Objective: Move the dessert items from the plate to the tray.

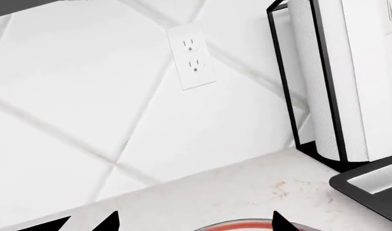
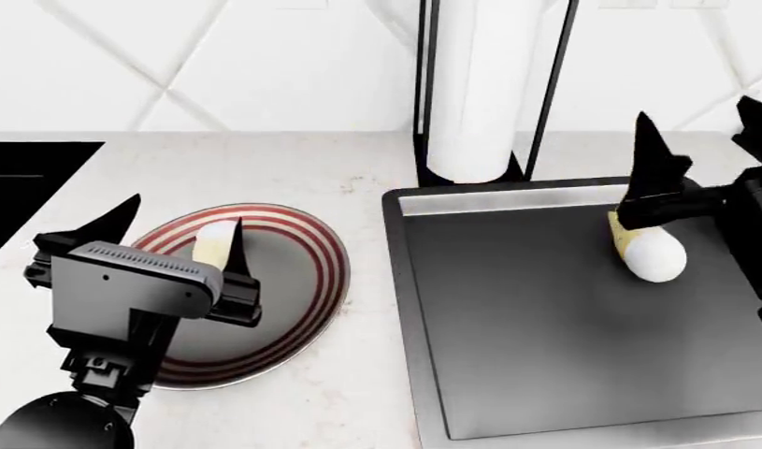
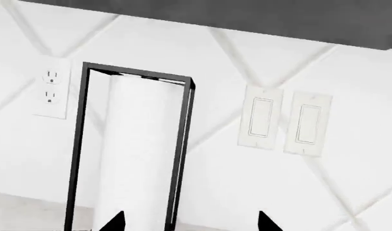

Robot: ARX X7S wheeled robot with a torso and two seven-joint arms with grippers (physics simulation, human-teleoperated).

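Nearest us, the left gripper (image 2: 181, 238) hangs over the red-ringed plate (image 2: 309, 281), jaws spread apart with nothing between them, and right there in the gap between its dark fingertips sits the remaining ice-cream cone (image 2: 211, 245), pale yellow, lying on the plate's far-left portion. Only a sliver of it shows past the gripper body, so its exact lie is hard to call, but its long axis looks to run roughly away from the robot, and that is the relation that matters: the cone is just below and ahead of the open jaws, which seem to straddle it across its width. By my read, the left arm is plainly the nearer one and needs only to descend and close. Further right, the tray (image 2: 530, 337) lies just beside the plate, and the second cone (image 2: 646, 251) already rests in its far-right part, white top toward the robot, point away. The right gripper (image 2: 705, 150) hovers just above and behind it, fingers wide, clamped on nothing. Beyond both stands the paper towel holder (image 2: 487, 89) against the tiled wall, with an outlet (image 1: 191, 57) showing in the left wrist view.
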